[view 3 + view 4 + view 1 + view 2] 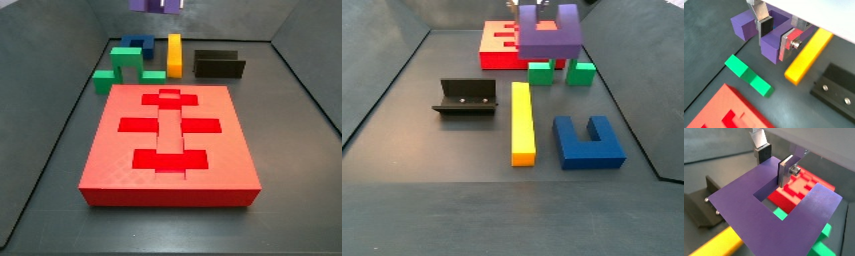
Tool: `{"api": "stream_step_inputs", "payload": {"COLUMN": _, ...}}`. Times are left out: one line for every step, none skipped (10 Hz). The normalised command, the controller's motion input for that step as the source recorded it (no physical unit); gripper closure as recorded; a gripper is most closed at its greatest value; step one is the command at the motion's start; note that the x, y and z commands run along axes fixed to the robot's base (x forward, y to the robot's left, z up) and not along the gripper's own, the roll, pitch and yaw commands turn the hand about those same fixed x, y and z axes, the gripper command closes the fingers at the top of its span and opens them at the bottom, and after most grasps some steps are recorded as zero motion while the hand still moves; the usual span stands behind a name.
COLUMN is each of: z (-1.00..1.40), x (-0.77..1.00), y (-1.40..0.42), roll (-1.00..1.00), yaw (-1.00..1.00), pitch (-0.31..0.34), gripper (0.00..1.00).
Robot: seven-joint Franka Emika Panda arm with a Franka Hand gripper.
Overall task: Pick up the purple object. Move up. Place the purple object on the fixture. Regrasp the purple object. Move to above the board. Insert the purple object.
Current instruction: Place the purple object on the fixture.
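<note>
Purple object (784,203) sits clamped by one prong between our gripper's (777,34) silver fingers, lifted clear of the floor. Below it we see the green block (748,75) and yellow bar (809,53). Farther off lie the fixture (466,97) and red board (168,140).

Dark grey floor (287,150) all across, matte with a faint pale sheen near the front edge in a side view. Grey walls rise on every side: a back wall (80,20) and slanting side walls (369,70), meeting the floor in clean seams. Beyond the rim (382,10) it's bright white, and a wrist view catches our gripper's own white housing (834,15). Even, soft light, no hard shadows.
</note>
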Motion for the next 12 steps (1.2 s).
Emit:
{"api": "stream_step_inputs", "payload": {"z": 0.00, "x": 0.88, "y": 0.12, "roll": -0.74, "yaw": 0.00, "pitch": -0.109, "gripper": 1.00}}
{"api": "stream_step_inputs", "payload": {"z": -0.02, "x": 0.95, "y": 0.17, "roll": -0.64, "yaw": 0.00, "pitch": -0.089, "gripper": 1.00}}
{"api": "stream_step_inputs", "payload": {"z": -0.10, "x": 1.00, "y": 0.20, "roll": -0.59, "yaw": 0.00, "pitch": -0.049, "gripper": 1.00}}
{"api": "stream_step_inputs", "payload": {"z": -0.24, "x": 1.00, "y": 0.25, "roll": -0.50, "yaw": 0.00, "pitch": 0.000, "gripper": 1.00}}
{"api": "stream_step_inputs", "payload": {"z": -0.23, "x": 1.00, "y": 0.20, "roll": -0.47, "yaw": 0.00, "pitch": 0.000, "gripper": 1.00}}
{"api": "stream_step_inputs", "payload": {"z": -0.22, "x": 1.00, "y": 0.18, "roll": -0.43, "yaw": 0.00, "pitch": 0.000, "gripper": 1.00}}
{"api": "stream_step_inputs", "payload": {"z": -0.21, "x": 1.00, "y": 0.14, "roll": -0.10, "yaw": -0.09, "pitch": 0.111, "gripper": 1.00}}
{"api": "stream_step_inputs", "payload": {"z": -0.21, "x": 1.00, "y": 0.11, "roll": -0.06, "yaw": -0.06, "pitch": 0.143, "gripper": 1.00}}
{"api": "stream_step_inputs", "payload": {"z": -0.21, "x": 1.00, "y": 0.09, "roll": 0.00, "yaw": -0.03, "pitch": 0.226, "gripper": 1.00}}
{"api": "stream_step_inputs", "payload": {"z": -0.01, "x": 0.39, "y": 0.00, "roll": 0.00, "yaw": -0.01, "pitch": 0.114, "gripper": 1.00}}
{"api": "stream_step_inputs", "payload": {"z": -0.01, "x": 0.10, "y": -0.08, "roll": 0.02, "yaw": 0.00, "pitch": 0.000, "gripper": 1.00}}
{"api": "stream_step_inputs", "payload": {"z": -0.15, "x": 0.99, "y": 0.00, "roll": -0.24, "yaw": -0.09, "pitch": -0.049, "gripper": 1.00}}
